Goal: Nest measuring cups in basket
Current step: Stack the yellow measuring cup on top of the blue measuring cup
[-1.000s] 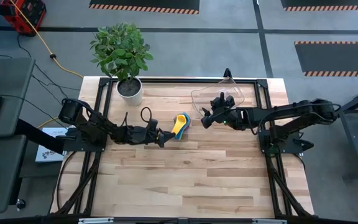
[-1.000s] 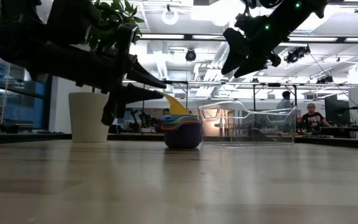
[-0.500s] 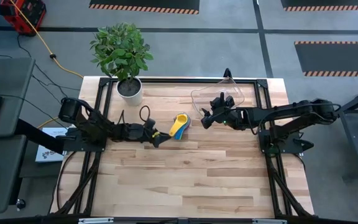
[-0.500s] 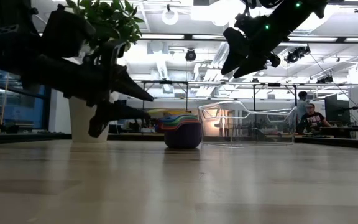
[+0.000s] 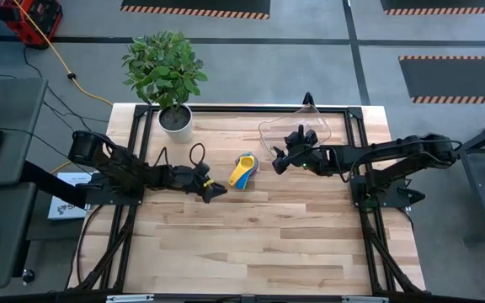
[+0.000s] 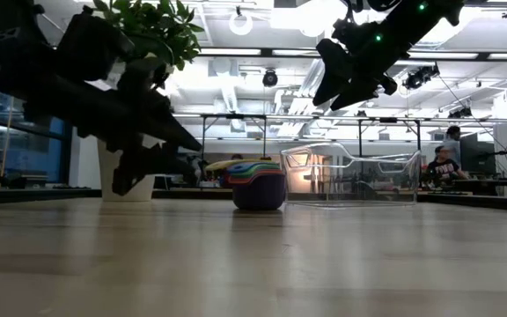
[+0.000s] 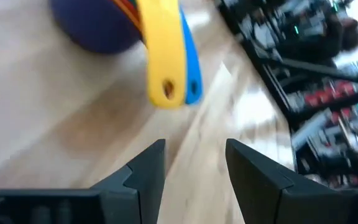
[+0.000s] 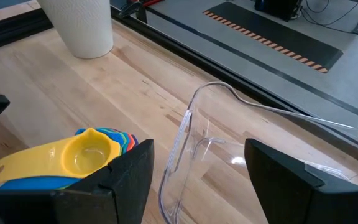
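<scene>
You have one nested stack of cups (image 5: pixel 242 171) on the table beside the basket (image 5: pixel 297 133), rainbow rims showing in low view. Left gripper (image 5: pixel 212 190) beside the stack, right gripper (image 5: pixel 281 161) above the basket: both open, empty.

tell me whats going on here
Two robot arms work at a wooden table. The measuring cups sit nested in one stack on the wood, beside the clear basket, not in it. The left gripper is open and empty, just short of the stack's handles. The right gripper hangs open above, between stack and basket.
</scene>
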### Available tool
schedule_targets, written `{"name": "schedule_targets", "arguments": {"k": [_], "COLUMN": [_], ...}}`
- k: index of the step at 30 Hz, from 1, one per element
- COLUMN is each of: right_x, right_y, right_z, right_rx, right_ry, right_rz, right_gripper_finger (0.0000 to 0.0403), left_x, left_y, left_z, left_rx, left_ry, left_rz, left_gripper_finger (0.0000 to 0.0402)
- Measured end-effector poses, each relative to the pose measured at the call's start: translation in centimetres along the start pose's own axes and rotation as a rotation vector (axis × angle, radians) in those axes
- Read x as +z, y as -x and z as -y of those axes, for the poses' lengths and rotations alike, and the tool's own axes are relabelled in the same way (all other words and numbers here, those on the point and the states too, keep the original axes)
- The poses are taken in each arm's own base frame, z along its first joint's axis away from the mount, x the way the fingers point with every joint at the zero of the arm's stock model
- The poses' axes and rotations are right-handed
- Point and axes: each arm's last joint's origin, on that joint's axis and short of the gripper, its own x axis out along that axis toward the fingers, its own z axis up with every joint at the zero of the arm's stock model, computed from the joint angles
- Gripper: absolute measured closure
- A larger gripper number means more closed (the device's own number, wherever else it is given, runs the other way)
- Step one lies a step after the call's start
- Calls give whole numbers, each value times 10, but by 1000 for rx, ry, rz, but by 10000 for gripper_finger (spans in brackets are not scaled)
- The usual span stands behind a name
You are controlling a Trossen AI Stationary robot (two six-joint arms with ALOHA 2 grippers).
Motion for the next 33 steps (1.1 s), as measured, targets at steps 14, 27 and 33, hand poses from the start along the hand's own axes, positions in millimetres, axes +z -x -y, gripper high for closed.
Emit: {"name": "schedule_targets", "arguments": {"k": [14,27,33], "right_x": [0,0,0], "right_y": [0,0,0], "right_z": [0,0,0], "right_rx": [0,-5,-2], "right_ry": [0,-2,0], "right_rz": [0,5,1], "right_gripper_finger": [160,160,160], "left_x": [27,15,8], "left_y": [15,-35,-41], "left_z": [5,27,46], "left_rx": [195,469,408], "left_ry": [-434,-665,-637], "left_rz": [86,-1,12], "left_gripper_finger": [362,401,401]}}
